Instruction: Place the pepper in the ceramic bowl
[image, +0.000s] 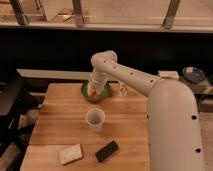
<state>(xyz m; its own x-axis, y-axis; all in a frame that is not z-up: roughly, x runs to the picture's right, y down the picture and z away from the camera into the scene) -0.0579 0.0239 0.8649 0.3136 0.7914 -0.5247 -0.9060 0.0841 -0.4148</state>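
gripper hangs over the ceramic bowl, clamped on the pepper | pepper just above the bowl's inside | white cup nearer than the bowl | pale block and dark block in front of the cup, near table front edge

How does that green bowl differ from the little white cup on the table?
The ceramic bowl is green, wide and shallow; the white cup is pale, narrower and taller. The bowl sits at the table's far edge with the gripper and the pepper over it; the cup stands alone nearer the middle. Both are round and upright.
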